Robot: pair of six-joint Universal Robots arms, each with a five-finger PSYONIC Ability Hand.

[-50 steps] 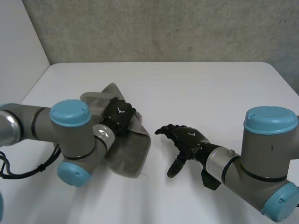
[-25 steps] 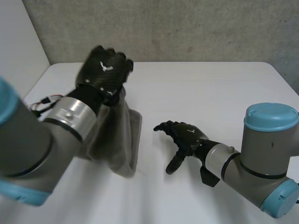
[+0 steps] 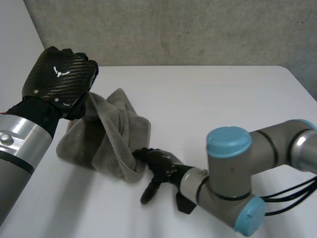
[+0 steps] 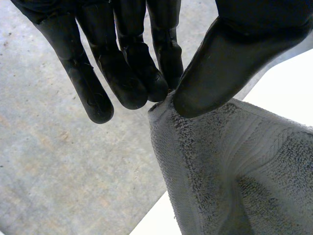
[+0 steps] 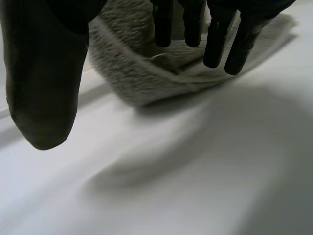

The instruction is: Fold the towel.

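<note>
Pinching gray towel point(image 3: 116, 136) corner with my left hand point(image 3: 58, 79), thumb to fingers | right hand point(image 3: 162, 163) slack, empty, beside towel's fold

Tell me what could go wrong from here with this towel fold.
1. The left hand pinches only the tip of a towel corner between thumb and fingers, so the corner may slip out.
2. The towel hangs bunched and twisted, its lower part on the table. Laid down like this, it would likely fold crooked.
3. The right hand, open at the towel's near edge, might shove that edge rather than catch it.
</note>
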